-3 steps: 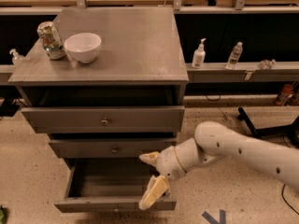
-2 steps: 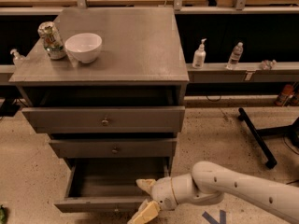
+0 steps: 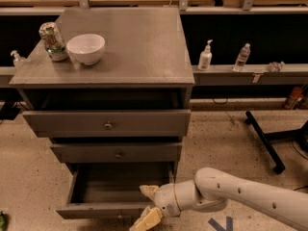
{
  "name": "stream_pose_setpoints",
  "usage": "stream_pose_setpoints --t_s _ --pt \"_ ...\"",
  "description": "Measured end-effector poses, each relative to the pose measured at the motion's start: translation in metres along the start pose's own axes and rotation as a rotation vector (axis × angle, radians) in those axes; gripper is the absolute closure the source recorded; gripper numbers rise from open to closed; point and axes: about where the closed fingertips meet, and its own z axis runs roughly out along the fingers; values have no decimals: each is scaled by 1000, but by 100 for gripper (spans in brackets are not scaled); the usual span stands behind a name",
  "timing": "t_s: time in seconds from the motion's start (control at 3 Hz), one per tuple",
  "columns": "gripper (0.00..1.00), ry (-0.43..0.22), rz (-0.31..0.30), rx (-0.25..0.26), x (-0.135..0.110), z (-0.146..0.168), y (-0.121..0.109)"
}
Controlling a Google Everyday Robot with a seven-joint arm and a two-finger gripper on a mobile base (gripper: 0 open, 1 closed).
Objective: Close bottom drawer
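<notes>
At the foot of the grey three-drawer metal cabinet [image 3: 139, 47], the shallow grey bottom drawer [image 3: 96, 211] is seen pulled well out, and the cream-fingered two-finger gripper [image 3: 148, 206] of the white arm [image 3: 240, 194] is held at the right end of its front panel, fingers spread apart.

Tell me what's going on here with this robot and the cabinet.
A robot arm reaches down to the grey cabinet. Its gripper sits at the right end of the front of the bottom drawer, fingers spread. That drawer is pulled well out and not yet closed. A white bowl and a can stand on the cabinet top.
</notes>
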Motion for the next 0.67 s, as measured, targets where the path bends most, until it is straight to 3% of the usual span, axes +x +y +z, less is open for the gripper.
stream_pose_setpoints --t_s 0.33,0.67 --pt "0 -28 14 -24 10 14 -27" --pt "0 -100 2 -72 30 42 -82"
